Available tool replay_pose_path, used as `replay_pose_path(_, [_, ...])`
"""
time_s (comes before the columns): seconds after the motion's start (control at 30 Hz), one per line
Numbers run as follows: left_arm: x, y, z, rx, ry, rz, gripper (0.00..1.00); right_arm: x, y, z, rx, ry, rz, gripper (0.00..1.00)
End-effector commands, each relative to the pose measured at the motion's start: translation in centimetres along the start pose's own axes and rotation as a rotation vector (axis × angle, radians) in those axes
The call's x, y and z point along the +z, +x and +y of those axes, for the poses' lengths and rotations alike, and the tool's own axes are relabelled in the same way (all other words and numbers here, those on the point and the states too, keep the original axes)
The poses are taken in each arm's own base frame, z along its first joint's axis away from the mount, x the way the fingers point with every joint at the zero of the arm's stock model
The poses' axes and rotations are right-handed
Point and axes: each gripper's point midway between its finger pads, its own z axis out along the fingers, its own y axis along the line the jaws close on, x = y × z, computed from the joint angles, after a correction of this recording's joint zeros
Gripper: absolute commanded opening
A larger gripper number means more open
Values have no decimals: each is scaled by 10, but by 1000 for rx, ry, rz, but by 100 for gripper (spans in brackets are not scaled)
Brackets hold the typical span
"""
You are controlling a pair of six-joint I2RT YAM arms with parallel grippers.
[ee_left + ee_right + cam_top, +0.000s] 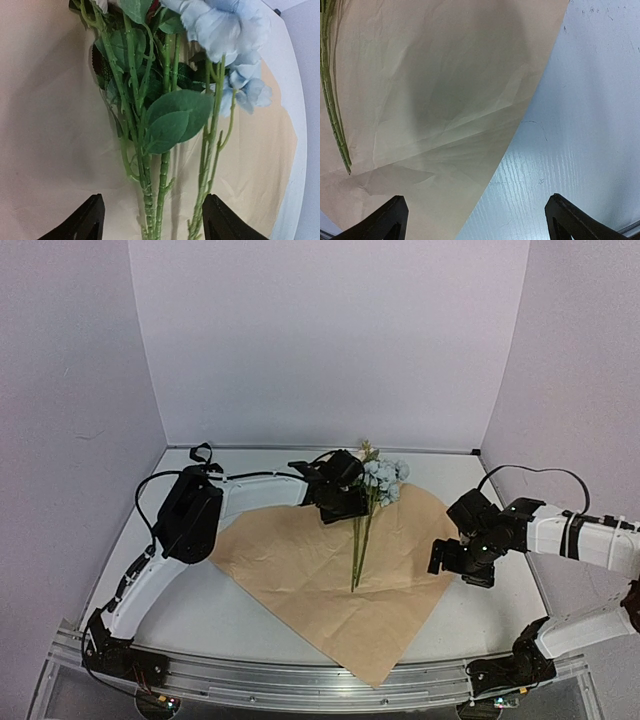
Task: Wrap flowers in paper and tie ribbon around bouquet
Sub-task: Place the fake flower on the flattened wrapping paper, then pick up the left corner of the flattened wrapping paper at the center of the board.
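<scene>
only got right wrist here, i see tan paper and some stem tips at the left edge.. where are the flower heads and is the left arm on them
observer: the flowers lie on the paper, with the heads at its far corner and the stems pointing back toward the arm bases.
operator: ok and the left gripper
observer: the left gripper is over the stems just below the heads. its fingers stand apart on either side of them and touch none.
operator: hows the sheet lying overall
observer: like a diamond, tan side up. its near corner reaches the metal rail between the two arm bases.
</scene>
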Motion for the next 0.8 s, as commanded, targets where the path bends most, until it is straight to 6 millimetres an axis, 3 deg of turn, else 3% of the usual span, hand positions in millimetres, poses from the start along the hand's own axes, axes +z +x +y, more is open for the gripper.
replay_pose_path(0.0, [-81, -48, -44, 12, 129, -131, 77, -6, -6, -4, -8, 19, -29, 98])
replay_pose_path(0.1, [-112, -50, -29, -9, 111, -168, 78, -5, -8, -6, -22, 43, -30, 98])
replay_pose_path(0.23, [-152, -36, 40, -125, 36, -178, 78, -5, -10, -12, -15, 66, -52, 98])
replay_pose_path(0.33, [-179, -11, 107, -245, -22, -169, 79, -5, -11, -18, -1, 79, -69, 98])
replay_pose_path(0.43, [-201, 17, 154, -337, -58, -164, 80, -6, -11, -21, 15, 81, -84, 98])
replay_pose_path(0.6, [-223, 55, 193, -442, -74, -160, 81, -8, -12, -25, 30, 76, -109, 98])
replay_pose_path(0.77, [-234, 79, 214, -535, -57, -167, 81, -9, -11, -26, 39, 67, -117, 98])
